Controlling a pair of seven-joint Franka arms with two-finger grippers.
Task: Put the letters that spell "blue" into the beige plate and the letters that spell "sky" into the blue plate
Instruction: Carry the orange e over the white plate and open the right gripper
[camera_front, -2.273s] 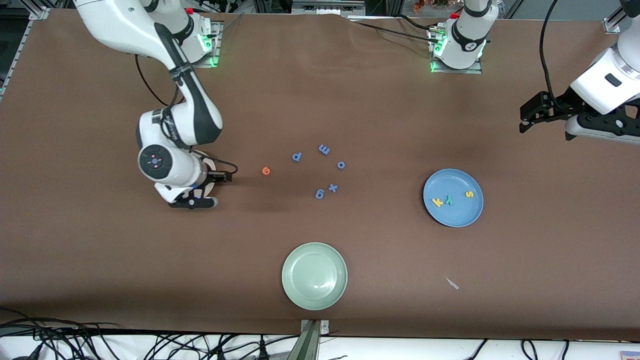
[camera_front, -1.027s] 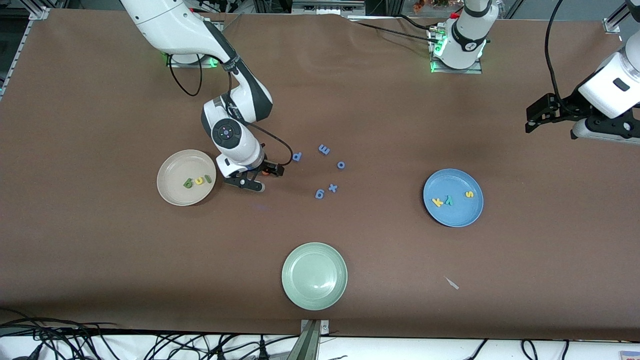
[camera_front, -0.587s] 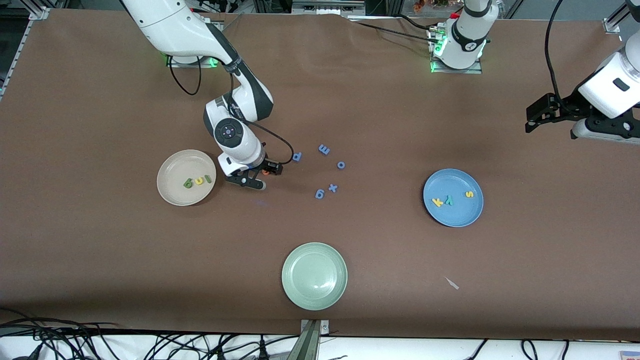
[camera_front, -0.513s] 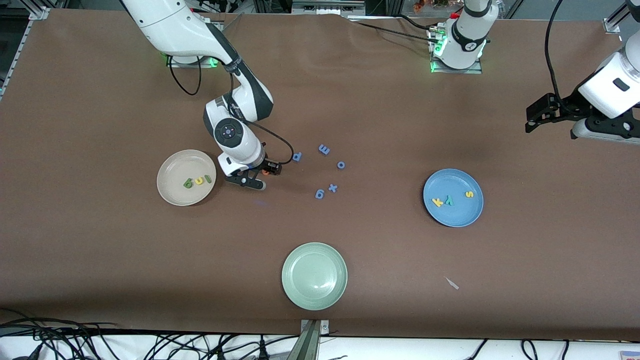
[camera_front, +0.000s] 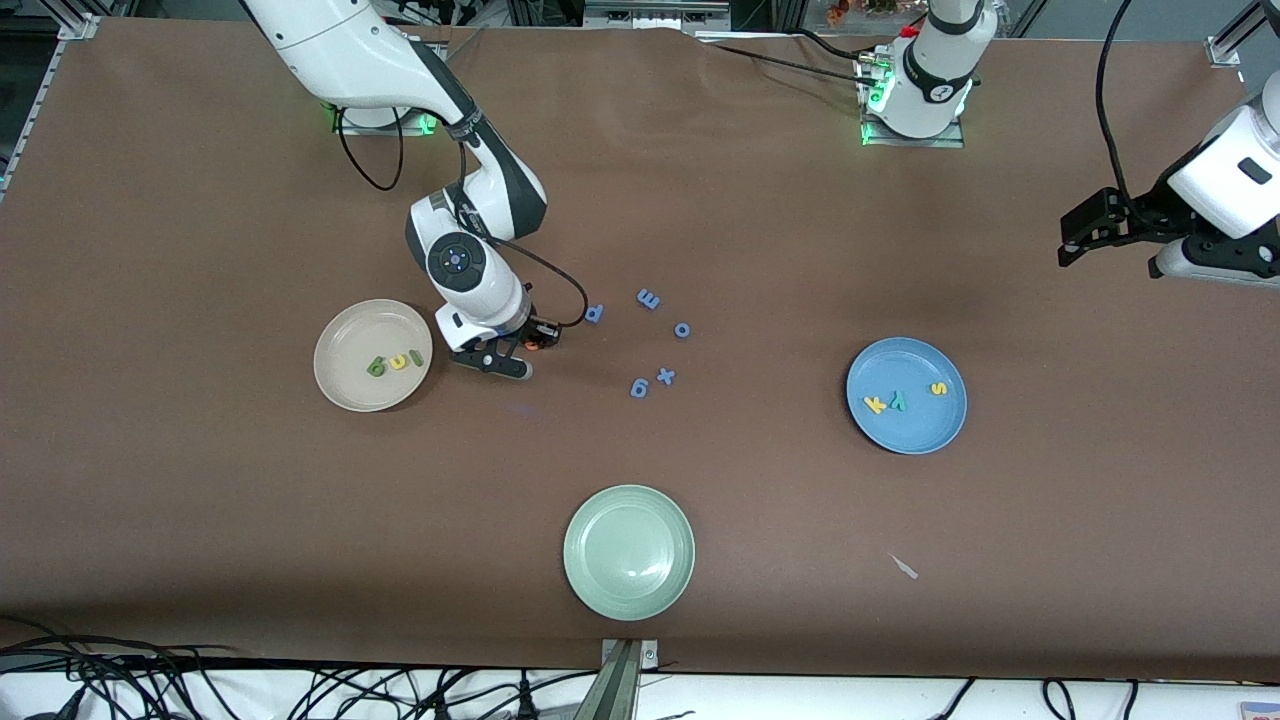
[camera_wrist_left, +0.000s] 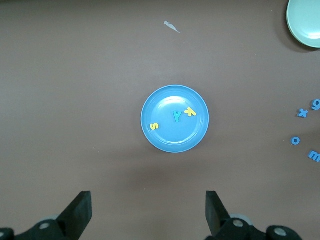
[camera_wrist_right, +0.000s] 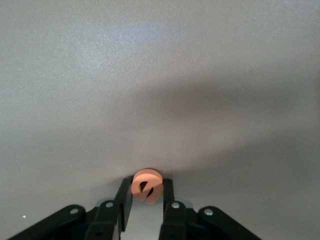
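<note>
Cables run along the table's (camera_front: 200, 520) edge closest to the front camera, and just inside the middle of that edge sits the pale green plate (camera_front: 629, 552), empty. A small pale scrap (camera_front: 904, 567) lies beside it, toward the left arm's end.

Farther in, the blue plate (camera_front: 906, 395) holds the yellow k (camera_front: 875, 404), the teal y (camera_front: 898, 400) and the yellow s (camera_front: 938, 389), so "sky" looks finished. At about the same depth, toward the right arm's end, the beige plate (camera_front: 372, 355) carries the green b (camera_front: 376, 367), the yellow u (camera_front: 397, 361) and the dark green l (camera_front: 415, 357).

Between these two plates the five blue letters (camera_front: 660, 340) are scattered on the bare table. Beside them the right gripper (camera_front: 519, 352) is down at the surface, and the right wrist view shows its fingers (camera_wrist_right: 168, 197) pressed against both sides of the orange e (camera_wrist_right: 147, 186), the last letter missing from "blue".

The left gripper (camera_wrist_left: 147, 212) waits high over the table's corner at the left arm's end, with its jaws wide apart and nothing between them.

The risk I see is in the grip: the e is tiny, soft foam, caught near the fingertips, so it may twist or slip out during the lift. A release too near the beige plate's rim could also drop it on the table.
</note>
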